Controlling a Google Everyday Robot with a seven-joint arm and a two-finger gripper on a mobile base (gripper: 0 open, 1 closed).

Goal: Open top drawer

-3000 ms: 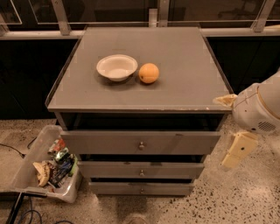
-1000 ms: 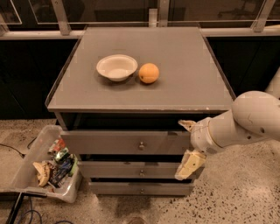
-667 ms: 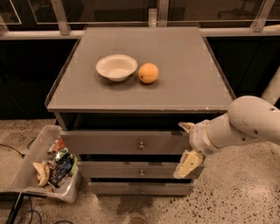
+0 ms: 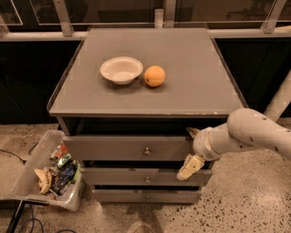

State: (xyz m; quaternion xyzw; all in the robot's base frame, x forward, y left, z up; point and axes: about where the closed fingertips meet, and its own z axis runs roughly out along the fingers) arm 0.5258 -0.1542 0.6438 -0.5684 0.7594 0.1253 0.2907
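The gripper is at the right end of the top drawer of the grey cabinet. Its two fingers are spread wide apart, one up and one down, and they hold nothing. The top drawer sits just under the cabinet's top and looks shut or nearly shut. Its small round knob is in the middle of the cabinet's front, well to the left of the gripper.

The gripper is not around the knob. If it closes here, I think it grabs only air or pinches the drawer's edge. If it dips lower on the cabinet, it may catch the second drawer, which has the same kind of knob. The knob is small and smooth, so the fingers may slip off in a pull. A hard bump to the cabinet may roll the orange, which sits on top just beside a white bowl.

The cabinet's top is flat and grey. The floor under it is speckled. Left of the cabinet is a clear bin full of wrappers. Behind the cabinet is dark glass in pale frames.
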